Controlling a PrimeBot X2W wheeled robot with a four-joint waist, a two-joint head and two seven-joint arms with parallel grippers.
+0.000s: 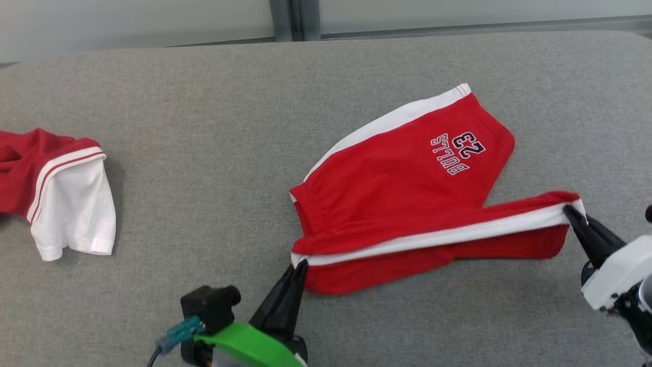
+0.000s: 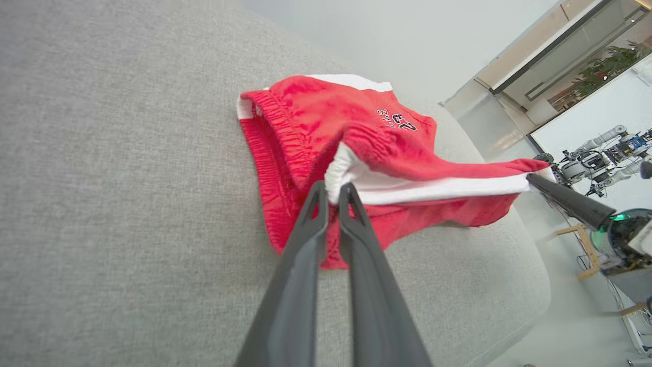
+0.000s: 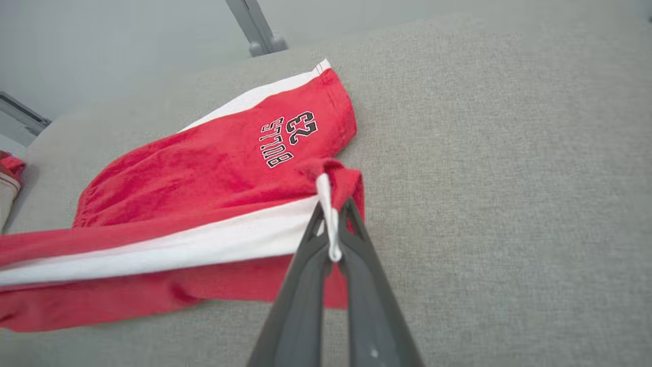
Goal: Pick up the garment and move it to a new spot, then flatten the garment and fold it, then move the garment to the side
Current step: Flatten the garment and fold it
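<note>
Surface of grey weave, shorts, pale wall

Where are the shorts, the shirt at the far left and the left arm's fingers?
shorts [image 1: 397,173], head view, red panel beside the lettering.
shirt [image 1: 76,214], head view, its white sleeve.
left fingers [image 2: 305,255], left wrist view, one finger's dark shaft.

The dark left claw has green housing, the dark right claw white.

Red/wht shirt on gry cushion
</note>
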